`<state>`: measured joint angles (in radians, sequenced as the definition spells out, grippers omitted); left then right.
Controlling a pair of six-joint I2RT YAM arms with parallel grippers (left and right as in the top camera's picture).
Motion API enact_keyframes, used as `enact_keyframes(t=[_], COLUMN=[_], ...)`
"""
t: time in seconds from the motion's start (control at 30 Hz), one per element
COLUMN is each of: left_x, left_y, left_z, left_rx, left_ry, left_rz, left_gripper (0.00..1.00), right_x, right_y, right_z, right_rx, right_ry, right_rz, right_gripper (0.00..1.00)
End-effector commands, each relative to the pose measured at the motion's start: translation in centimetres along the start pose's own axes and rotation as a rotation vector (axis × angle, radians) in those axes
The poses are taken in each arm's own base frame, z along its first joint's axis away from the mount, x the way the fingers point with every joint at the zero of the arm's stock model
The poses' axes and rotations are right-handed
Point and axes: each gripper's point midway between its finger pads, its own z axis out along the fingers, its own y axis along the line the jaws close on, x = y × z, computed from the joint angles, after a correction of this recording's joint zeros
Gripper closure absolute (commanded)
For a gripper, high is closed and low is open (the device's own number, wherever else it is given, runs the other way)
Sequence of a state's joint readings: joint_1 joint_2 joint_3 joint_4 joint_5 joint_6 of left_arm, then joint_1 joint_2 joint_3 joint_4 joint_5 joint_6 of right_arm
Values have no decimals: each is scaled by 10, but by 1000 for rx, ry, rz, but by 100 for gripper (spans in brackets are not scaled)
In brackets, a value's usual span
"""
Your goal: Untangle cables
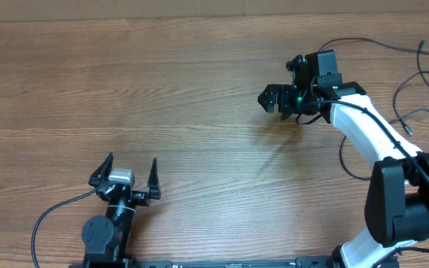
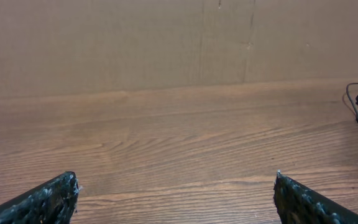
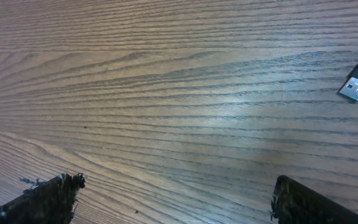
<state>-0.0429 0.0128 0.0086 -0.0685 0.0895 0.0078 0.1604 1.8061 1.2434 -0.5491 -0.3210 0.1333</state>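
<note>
Above the table [image 1: 199,149], left pincer [image 1: 132,167] and right pincer [image 3: 176,182] gape wide, seemingly empty.

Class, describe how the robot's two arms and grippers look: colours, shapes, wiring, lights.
The left arm is black with round joints; its left gripper has a silver block and pointed black fingers. The right arm has curved white links, black joints, a green light and black wiring; the right gripper is black with rough, speckled pads.

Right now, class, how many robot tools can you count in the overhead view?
2. The left tool is lower left, open; the right tool is upper right, open. None seems hidden.
</note>
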Motion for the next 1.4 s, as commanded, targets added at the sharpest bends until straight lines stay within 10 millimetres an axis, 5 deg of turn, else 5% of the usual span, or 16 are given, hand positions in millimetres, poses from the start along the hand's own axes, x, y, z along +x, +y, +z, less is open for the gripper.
enact_keyframes(t=[0.0, 0.83, 1.03, 1.17, 1.37], left_x=[1, 1, 1, 1, 1], left_y=[4, 4, 4, 4, 4], left_z=[0, 0, 0, 0, 0], left_rx=[-21, -21, -21, -21, -21], left_ry=[-2, -2, -2, -2, -2], left_rz=[11, 11, 11, 11, 11], left_gripper=[0, 0, 0, 0, 0], right_x=[-2, 2, 6, -6, 2], right_y=[0, 0, 10, 19, 22], right_z=[-1, -2, -37, -65, -97], right_rx=[4, 7, 17, 4, -19], right_ry=[-8, 5, -15, -193, -477], right_rz=[-8, -4, -12, -78, -161], right_gripper=[0, 0, 0, 0, 0])
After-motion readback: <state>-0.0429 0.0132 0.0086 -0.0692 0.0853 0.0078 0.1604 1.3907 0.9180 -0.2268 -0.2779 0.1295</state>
